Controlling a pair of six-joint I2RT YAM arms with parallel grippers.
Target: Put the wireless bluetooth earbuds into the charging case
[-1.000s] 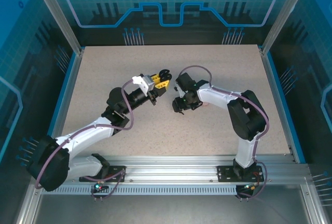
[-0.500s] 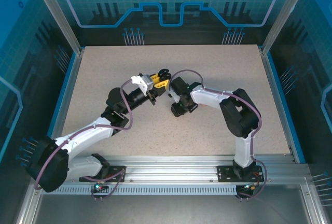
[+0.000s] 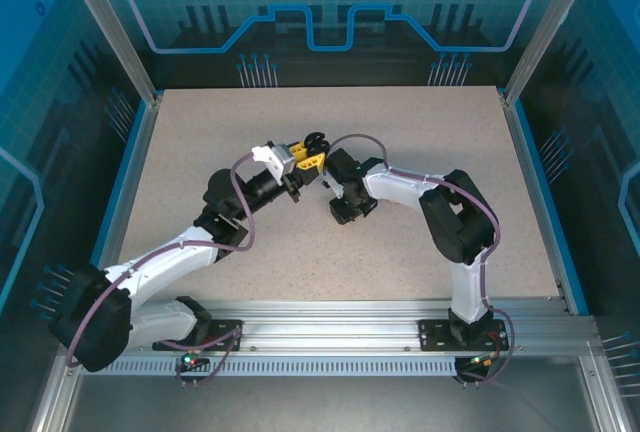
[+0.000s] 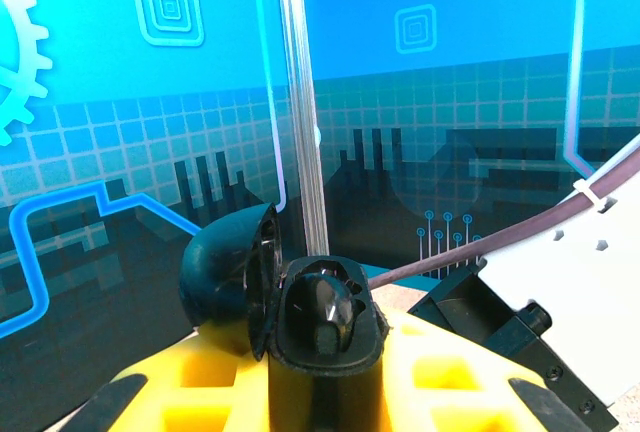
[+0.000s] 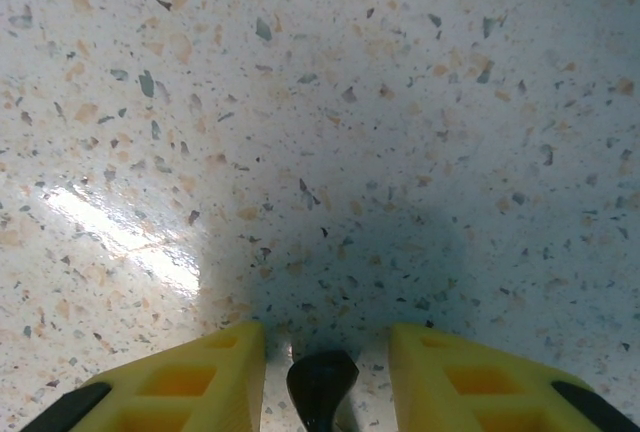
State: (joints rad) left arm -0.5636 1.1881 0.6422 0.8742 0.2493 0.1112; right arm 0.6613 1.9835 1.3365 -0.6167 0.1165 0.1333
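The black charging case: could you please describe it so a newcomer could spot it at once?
Look to the middle of the speckled table. There the yellow-fingered left gripper is shut on the black charging case. Unlike the tiny black earbud between the fingers of the right gripper, it is a rounded shell with its lid swung open.

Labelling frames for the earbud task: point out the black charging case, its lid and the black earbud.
black charging case (image 4: 325, 387), left wrist view, front wall.
lid (image 4: 222, 277), left wrist view, domed outside.
black earbud (image 5: 322, 387), right wrist view, rounded body.
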